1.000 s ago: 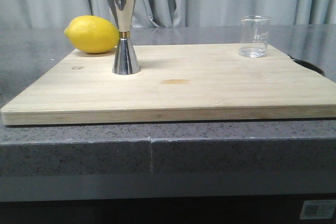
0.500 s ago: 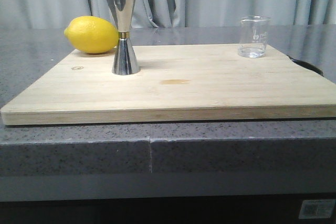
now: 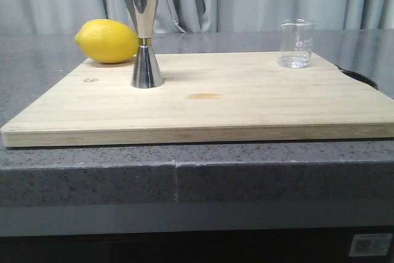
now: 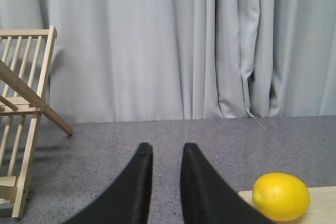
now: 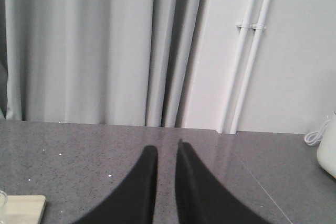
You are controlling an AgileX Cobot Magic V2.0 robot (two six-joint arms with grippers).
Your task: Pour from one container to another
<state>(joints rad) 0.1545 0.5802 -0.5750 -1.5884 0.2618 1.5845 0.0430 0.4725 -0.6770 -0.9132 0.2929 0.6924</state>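
Note:
The steel hourglass jigger (image 3: 141,35) stands upright on the left part of the wooden board (image 3: 246,103). The small clear glass beaker (image 3: 297,43) stands upright at the board's far right, with a little clear liquid at its bottom. Neither gripper shows in the front view. In the left wrist view my left gripper (image 4: 167,148) hovers over the grey counter with a narrow gap and nothing between its fingers; the beaker and jigger are out of that view. My right gripper (image 5: 166,148) is likewise slightly open and empty over the counter, to the right of the board's corner (image 5: 23,208).
A yellow lemon (image 3: 107,40) lies behind the jigger on the board's far left, also in the left wrist view as the lemon (image 4: 280,196). A wooden rack (image 4: 23,129) stands left of the left gripper. A white object (image 5: 328,153) sits at the counter's far right. Curtains hang behind.

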